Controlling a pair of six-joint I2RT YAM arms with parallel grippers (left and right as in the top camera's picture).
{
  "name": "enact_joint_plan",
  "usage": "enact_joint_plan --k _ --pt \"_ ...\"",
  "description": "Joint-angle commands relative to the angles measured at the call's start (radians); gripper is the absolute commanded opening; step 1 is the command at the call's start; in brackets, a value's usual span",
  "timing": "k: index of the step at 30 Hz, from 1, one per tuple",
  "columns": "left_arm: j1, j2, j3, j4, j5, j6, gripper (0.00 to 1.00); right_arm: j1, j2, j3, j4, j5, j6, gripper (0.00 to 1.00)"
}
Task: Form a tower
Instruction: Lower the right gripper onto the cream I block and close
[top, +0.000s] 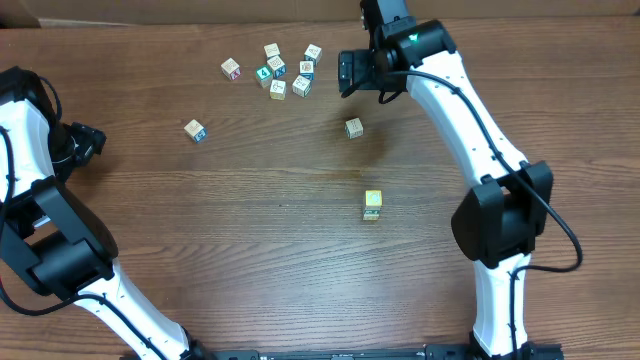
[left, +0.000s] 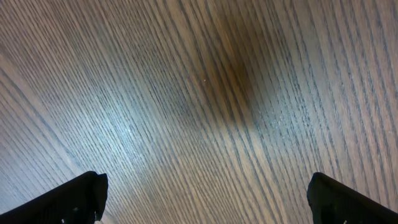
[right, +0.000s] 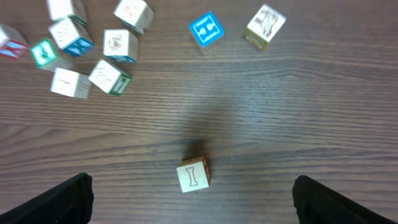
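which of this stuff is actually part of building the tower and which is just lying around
In the job: tower; right gripper, open; letter-I cube in front of it, likely next.
Lying about: cluster of printed cubes; lone cube at far left; left gripper, open, holding nothing.

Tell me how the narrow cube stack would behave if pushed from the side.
The tower looks one cube wide, so it would probably topple or shear rather than slide. Its cubes appear rigid, flat-sided wood, so unlikely to roll.
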Motion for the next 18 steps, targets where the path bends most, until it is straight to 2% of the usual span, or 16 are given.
enact_joint_plan --k 1,4,11,16,18 --pt "-0.013 0.007 0.015 0.001 -0.009 0.019 1.00 0.003 0.060 -0.005 0.010 0.006 -0.004 0.99" --pt "-0.013 0.007 0.015 0.001 -0.009 0.019 1.00 0.009 0.097 -0.005 0.009 0.006 -0.004 0.99" --pt "-0.013 0.007 0.015 0.001 -0.009 0.019 1.00 0.011 0.158 -0.011 -0.006 0.005 0.000 0.77" --pt "-0.013 0.007 0.015 0.001 -0.009 0.019 1.00 0.012 0.166 -0.028 -0.021 -0.075 -0.001 0.75" --pt "-0.013 0.007 0.015 0.001 -0.009 0.019 1.00 0.013 0.166 -0.036 -0.021 -0.081 -0.001 0.67"
